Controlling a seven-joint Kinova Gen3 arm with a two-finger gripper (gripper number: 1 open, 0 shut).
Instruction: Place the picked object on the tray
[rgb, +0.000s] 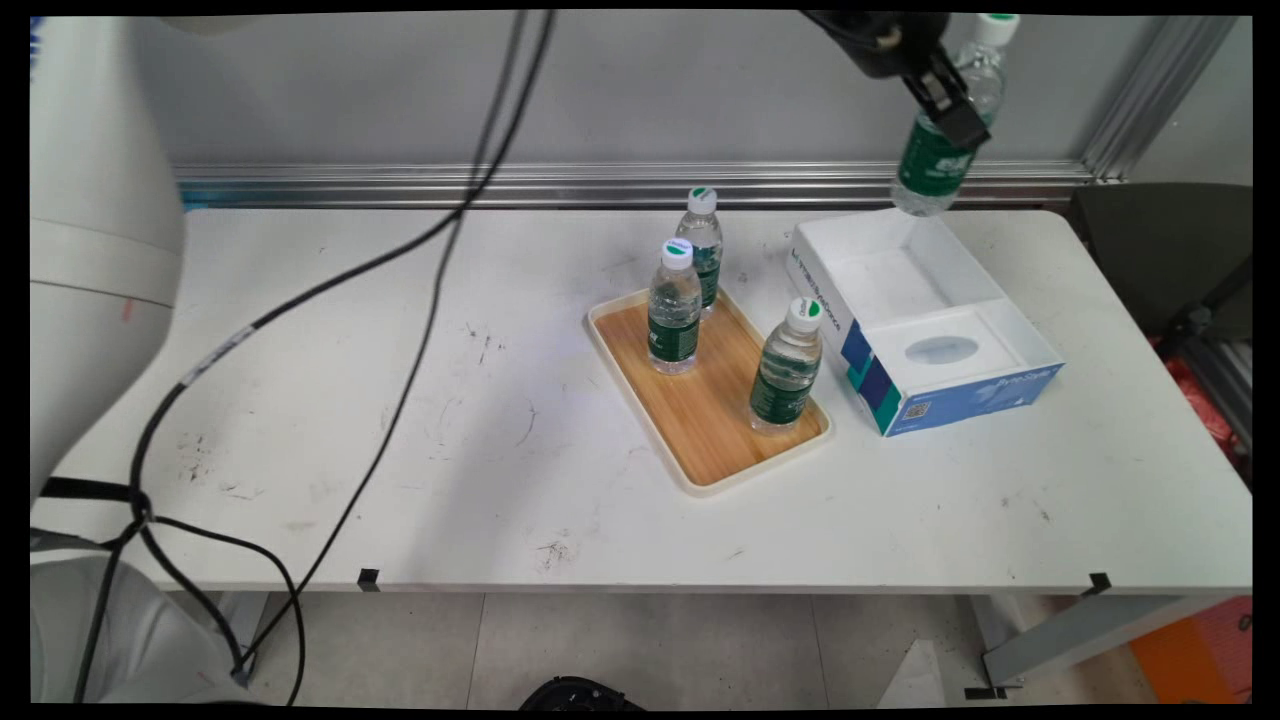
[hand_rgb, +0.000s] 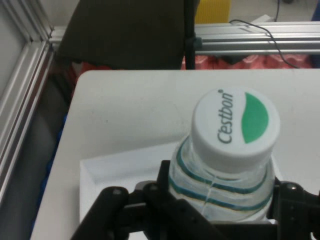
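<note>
Hand: the hand (rgb: 948, 108) is high at the upper right, clamped around the body of a water bottle (rgb: 940, 130) with a white cap and green label.
Held bottle: in the air, tilted, cap up and to the right, base hanging just above the far end of the box (rgb: 985, 395).
Box: open white and blue carton on the desk (rgb: 400, 400), right of the tray; its far compartment is bare, its near one has an oval recess.
Tray: wooden tray (rgb: 705, 400) carrying three upright bottles, left bottle (rgb: 674, 310), right bottle (rgb: 788, 368) and far bottle.
Third bottle: far bottle (rgb: 702, 243) stands upright at the tray's far end.
</note>
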